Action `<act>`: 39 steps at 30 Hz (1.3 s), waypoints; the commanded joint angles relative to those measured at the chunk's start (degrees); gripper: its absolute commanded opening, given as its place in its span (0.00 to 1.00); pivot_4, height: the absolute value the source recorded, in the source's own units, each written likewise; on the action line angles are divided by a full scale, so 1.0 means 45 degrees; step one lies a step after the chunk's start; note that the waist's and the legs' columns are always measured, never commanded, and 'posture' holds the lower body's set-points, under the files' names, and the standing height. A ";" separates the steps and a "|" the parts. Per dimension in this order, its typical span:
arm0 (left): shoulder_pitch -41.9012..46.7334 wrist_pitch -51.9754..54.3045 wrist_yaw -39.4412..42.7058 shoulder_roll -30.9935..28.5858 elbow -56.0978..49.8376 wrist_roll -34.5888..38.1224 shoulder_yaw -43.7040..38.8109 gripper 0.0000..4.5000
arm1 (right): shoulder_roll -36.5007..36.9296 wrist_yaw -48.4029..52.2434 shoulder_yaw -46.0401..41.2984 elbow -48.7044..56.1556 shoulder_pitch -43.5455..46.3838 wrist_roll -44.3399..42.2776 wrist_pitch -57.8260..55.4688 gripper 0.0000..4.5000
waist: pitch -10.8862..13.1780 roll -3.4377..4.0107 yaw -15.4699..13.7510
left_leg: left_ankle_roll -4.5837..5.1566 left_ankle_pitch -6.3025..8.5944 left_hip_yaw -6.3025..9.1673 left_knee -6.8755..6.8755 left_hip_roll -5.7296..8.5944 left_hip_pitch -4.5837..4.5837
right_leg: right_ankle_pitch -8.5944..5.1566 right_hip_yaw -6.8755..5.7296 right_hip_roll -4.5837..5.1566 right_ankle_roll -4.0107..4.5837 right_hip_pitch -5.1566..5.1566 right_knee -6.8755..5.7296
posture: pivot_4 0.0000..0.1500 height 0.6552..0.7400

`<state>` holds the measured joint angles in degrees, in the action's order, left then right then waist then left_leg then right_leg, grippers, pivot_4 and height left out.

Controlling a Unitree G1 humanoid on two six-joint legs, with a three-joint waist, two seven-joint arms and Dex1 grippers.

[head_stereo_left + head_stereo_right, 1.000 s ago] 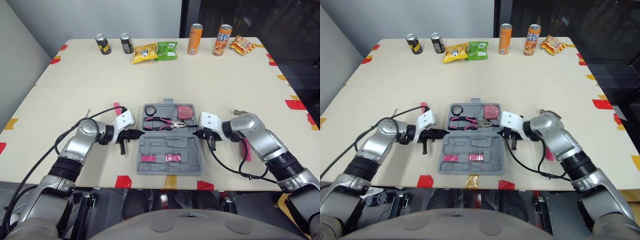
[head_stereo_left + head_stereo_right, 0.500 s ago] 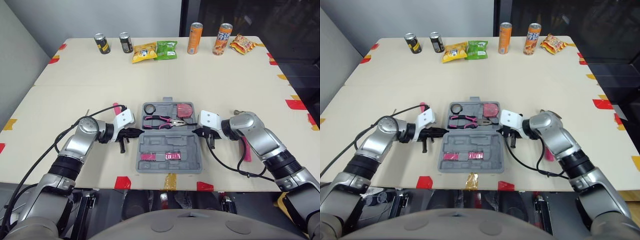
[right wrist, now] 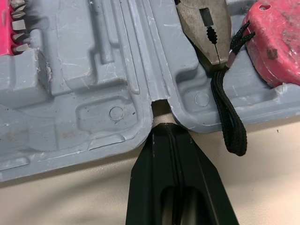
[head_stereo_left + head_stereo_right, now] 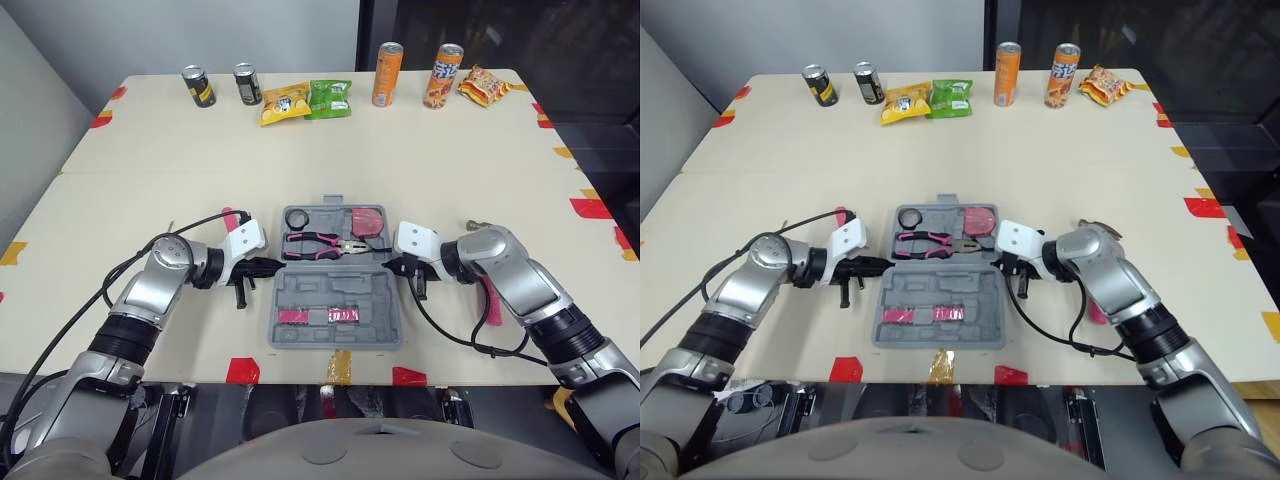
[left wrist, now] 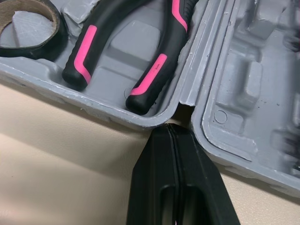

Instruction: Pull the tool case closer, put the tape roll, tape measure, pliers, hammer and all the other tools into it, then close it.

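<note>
Where the worktop point(image 4: 400, 150) meets its near edge, red tape markers point(image 4: 243, 370) and a yellow one point(image 4: 339, 366) are stuck to it. Just beyond them, the grey tool case point(image 4: 390, 318) lies fully open and flat.

1. Near half of the case: holds a pink strip of bits point(image 4: 320, 316). Its other moulded recesses are bare.
2. Far half of the case: the tape roll point(image 4: 300, 217) sits at the left and the red tape measure point(image 4: 368, 220) at the right. The pliers point(image 4: 325, 243), with black and pink grips, lie across the compartment in front of both. A black lanyard point(image 3: 229, 117) trails over the case rim by the plier jaws.
3. Left claw point(image 5: 172, 133): fingers pressed together, gripping nothing. The tip sits at the hinge notch on the left side of the case.
4. Right claw point(image 3: 161, 129): fingers likewise together and empty. The tip sits at the matching notch on the right side.
5. Outside the case: a pink-handled tool point(image 4: 492, 300) lies on the worktop, partly hidden behind the right forearm.

Along the far edge, from left to right, stand two dark cans point(image 4: 197, 86), a yellow snack bag point(image 4: 284, 103), a green snack bag point(image 4: 328, 99), two tall orange cans point(image 4: 385, 74) and an orange snack bag point(image 4: 483, 86). The printing on the cans and bags cannot be read.
</note>
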<state>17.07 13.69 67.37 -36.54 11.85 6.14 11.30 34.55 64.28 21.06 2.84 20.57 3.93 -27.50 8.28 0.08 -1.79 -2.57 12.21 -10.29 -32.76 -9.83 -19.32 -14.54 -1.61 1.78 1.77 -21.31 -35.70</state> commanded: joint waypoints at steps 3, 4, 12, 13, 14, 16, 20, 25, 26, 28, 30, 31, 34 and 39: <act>-0.0318 0.0145 -0.0124 -0.0103 -0.0444 0.0077 -0.0015 0.01 | -0.0528 0.0185 0.0913 0.0541 -0.0333 -0.0282 -0.0193 0.00 | 0.0000 0.0000 0.0048 | -0.0001 0.0000 -0.0001 0.0007 0.0000 0.0001 | -0.0001 0.0001 -0.0001 0.0001 0.0000 0.0009 | 1.00 1.00; -0.0372 0.0158 -0.0111 -0.0140 -0.0478 0.0096 -0.0035 0.01 | -0.0545 0.0209 0.0942 0.0631 -0.0374 -0.0311 -0.0245 0.00 | 0.0000 0.0000 0.0058 | -0.0001 0.0000 -0.0002 0.0014 0.0000 0.0001 | -0.0001 0.0002 -0.0002 0.0001 0.0001 0.0014 | 1.00 1.00; -0.0680 0.0144 -0.0105 -0.0314 -0.0555 0.0136 -0.0145 0.01 | -0.0594 0.0216 0.0967 0.0825 -0.0462 -0.0311 -0.0369 0.00 | -0.0001 0.0000 0.0149 | -0.0010 -0.0007 0.0006 0.0033 -0.0016 0.0001 | -0.0043 0.0003 -0.0034 0.0031 0.0001 0.0021 | 1.00 1.00; -0.0688 0.0144 -0.0106 -0.0323 -0.0549 0.0140 -0.0142 0.01 | -0.0591 0.0221 0.0967 0.0814 -0.0457 -0.0300 -0.0361 0.00 | -0.0001 0.0000 0.0155 | -0.0010 -0.0007 0.0006 0.0033 -0.0019 0.0001 | -0.0044 0.0002 -0.0036 0.0033 0.0001 0.0021 | 1.00 1.00; -0.0699 0.0143 -0.0108 -0.0329 -0.0555 0.0143 -0.0140 0.01 | -0.0591 0.0226 0.0971 0.0812 -0.0454 -0.0293 -0.0362 0.00 | -0.0001 0.0000 0.0159 | -0.0011 -0.0007 0.0006 0.0033 -0.0022 0.0002 | -0.0045 0.0003 -0.0039 0.0033 0.0001 0.0020 | 1.00 1.00; -0.0733 0.0160 -0.0092 -0.0338 -0.0586 0.0159 -0.0132 0.01 | -0.0592 0.0215 0.0964 0.0799 -0.0458 -0.0287 -0.0346 0.00 | -0.0001 0.0000 0.0162 | -0.0012 -0.0007 0.0006 0.0033 -0.0028 0.0003 | -0.0045 0.0003 -0.0044 0.0035 0.0001 0.0020 | 1.00 1.00; -0.0908 0.0160 -0.0117 -0.0380 -0.0724 0.0187 -0.0174 0.01 | -0.0573 0.0093 0.0892 0.0860 -0.0530 -0.0250 -0.0285 0.00 | -0.0002 -0.0001 0.0196 | -0.0021 -0.0010 0.0005 0.0033 -0.0039 0.0006 | -0.0050 0.0003 -0.0054 0.0043 0.0003 0.0020 | 1.00 1.00; -0.1168 -0.0157 -0.0384 -0.0447 -0.0733 0.0171 -0.0477 0.01 | -0.0418 -0.0089 0.0465 0.0939 -0.0656 -0.0359 -0.0322 0.00 | -0.0003 0.0000 0.0249 | -0.0035 -0.0012 0.0005 0.0033 -0.0057 0.0007 | -0.0057 0.0002 -0.0076 0.0054 0.0003 0.0020 | 1.00 1.00; -0.1245 -0.0188 -0.0423 -0.0496 -0.0766 0.0226 -0.0600 0.01 | -0.0340 -0.0140 0.0298 0.0974 -0.0691 -0.0421 -0.0363 0.00 | -0.0003 0.0000 0.0251 | -0.0038 -0.0012 0.0005 0.0033 -0.0060 0.0007 | -0.0057 0.0003 -0.0079 0.0055 0.0004 0.0019 | 1.00 1.00; -0.1435 -0.0240 -0.0436 -0.0678 -0.0848 0.0341 -0.0841 0.01 | -0.0001 -0.0060 -0.0071 0.1161 -0.0822 -0.0593 -0.0417 0.00 | -0.0001 0.0003 0.0248 | -0.0040 -0.0012 0.0005 0.0033 -0.0063 0.0006 | -0.0058 0.0002 -0.0083 0.0057 0.0003 0.0019 | 1.00 1.00; -0.1598 -0.0262 -0.0536 -0.0871 -0.0917 0.0415 -0.1028 0.01 | 0.0304 -0.0102 -0.0422 0.1343 -0.0919 -0.0758 -0.0502 0.00 | 0.0000 0.0002 0.0230 | -0.0045 -0.0013 0.0005 0.0033 -0.0064 0.0001 | -0.0062 0.0002 -0.0083 0.0062 0.0002 0.0023 | 1.00 1.00; -0.1654 -0.0293 -0.0596 -0.0954 -0.0949 0.0427 -0.1098 0.01 | 0.0460 -0.0119 -0.0547 0.1432 -0.0956 -0.0855 -0.0536 0.00 | 0.0000 0.0002 0.0222 | -0.0047 -0.0013 0.0005 0.0033 -0.0063 -0.0001 | -0.0065 0.0002 -0.0083 0.0063 0.0002 0.0023 | 1.00 1.00; -0.1850 -0.0208 -0.0749 -0.1170 -0.1123 0.0600 -0.1371 0.01 | 0.0881 -0.0179 -0.1018 0.1807 -0.1137 -0.1339 -0.0725 0.00 | 0.0011 0.0006 0.0114 | -0.0049 -0.0014 0.0004 0.0032 -0.0063 -0.0008 | -0.0066 0.0002 -0.0083 0.0059 -0.0001 0.0038 | 1.00 1.00; -0.2359 -0.0412 -0.0923 -0.1276 -0.1202 0.1346 -0.2387 0.01 | 0.1598 -0.0145 -0.2296 0.2496 -0.1784 -0.2493 -0.0890 0.00 | 0.0035 0.0008 -0.0073 | -0.0050 -0.0014 0.0002 0.0029 -0.0063 -0.0015 | -0.0066 0.0002 -0.0082 0.0056 -0.0003 0.0055 | 1.00 1.00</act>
<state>7.18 12.51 63.34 -41.44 7.24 10.58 3.07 41.07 63.24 13.49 11.48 12.86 -4.99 -31.86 8.44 0.12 -2.12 -2.80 12.15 -10.29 -32.63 -10.11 -19.40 -14.84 -1.60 1.41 2.02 -21.34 -35.44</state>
